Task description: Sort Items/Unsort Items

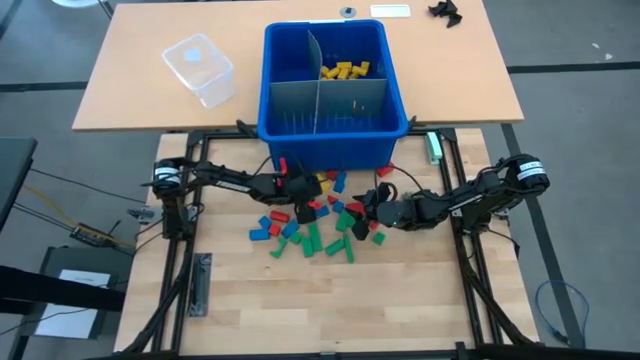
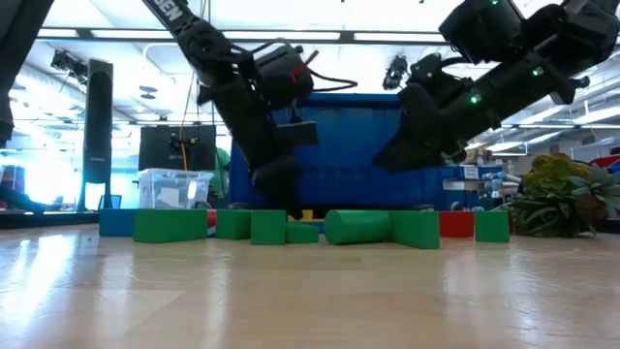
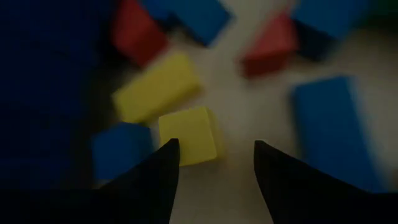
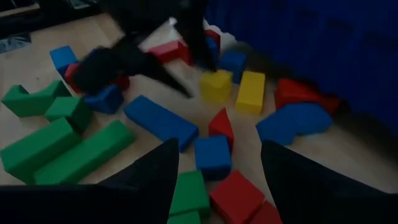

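Note:
Red, yellow, green and blue toy blocks (image 1: 318, 222) lie scattered on the wooden table, in front of the blue bin (image 1: 335, 130). More yellow blocks (image 1: 345, 70) lie in the bin's far right compartment. My left gripper (image 3: 214, 155) is open and low over the pile (image 1: 303, 196). A yellow cube (image 3: 186, 134) sits just ahead of one of its fingertips, and a yellow brick (image 3: 157, 93) lies beyond that. My right gripper (image 4: 217, 152) is open and hangs above the blocks (image 1: 362, 208), looking down on a blue cube (image 4: 212, 155). My left gripper slants down from the table's left, and one fingertip (image 3: 168, 158) stands right at the yellow cube's near edge (image 3: 180, 152). I cannot tell whether it touches. The cube lies flat on the table, and nothing sits between the fingers.
Grey divider sheets (image 1: 318, 95) split the bin, which stands at the seam between the two tables. A clear plastic tub (image 1: 200, 68) sits on the far table's left. Long green blocks (image 2: 358, 227) line the pile's near side. Bare wood stretches toward the near edge (image 1: 330, 310).

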Available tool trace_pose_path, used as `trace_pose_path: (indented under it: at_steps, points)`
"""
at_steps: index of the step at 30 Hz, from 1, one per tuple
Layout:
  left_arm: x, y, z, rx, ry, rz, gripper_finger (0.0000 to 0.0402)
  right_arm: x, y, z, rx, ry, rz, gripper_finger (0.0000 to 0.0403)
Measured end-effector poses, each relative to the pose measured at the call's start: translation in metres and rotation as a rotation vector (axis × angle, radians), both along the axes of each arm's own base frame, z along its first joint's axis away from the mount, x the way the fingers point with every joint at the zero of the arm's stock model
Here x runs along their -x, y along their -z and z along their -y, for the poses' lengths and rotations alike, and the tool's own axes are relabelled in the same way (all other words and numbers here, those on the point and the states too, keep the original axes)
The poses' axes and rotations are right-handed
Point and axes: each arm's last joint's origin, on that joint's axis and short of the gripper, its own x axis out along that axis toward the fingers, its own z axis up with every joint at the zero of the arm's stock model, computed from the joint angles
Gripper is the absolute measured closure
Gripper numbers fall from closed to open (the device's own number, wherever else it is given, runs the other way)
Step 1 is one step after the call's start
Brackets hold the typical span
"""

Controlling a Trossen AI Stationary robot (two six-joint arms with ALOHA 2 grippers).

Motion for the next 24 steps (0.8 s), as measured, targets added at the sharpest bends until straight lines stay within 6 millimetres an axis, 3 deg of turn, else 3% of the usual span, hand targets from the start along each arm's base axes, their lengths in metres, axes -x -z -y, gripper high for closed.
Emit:
trace_pose_path:
  at_steps: [6,11,18,24]
  points:
    - [0.005,-0.02,0.023,0.021,0.065,-0.091,0.019,-0.001,-0.002,0.0,0.004,-0.004,0.018,0.0174]
    - [-0.002,-0.043,0.022,-0.012,0.022,-0.018,0.019,-0.001,-0.002,0.0,0.005,-0.004,0.02,0.0174]
    - [0.008,-0.029,-0.004,0.166,-0.041,-0.011,0.019,-0.001,-0.002,0.0,0.001,-0.011,0.02,0.0174]
    - [0.014,-0.016,-0.004,0.286,-0.03,0.032,0.019,-0.001,-0.002,-0.002,0.001,-0.019,0.019,0.0174]
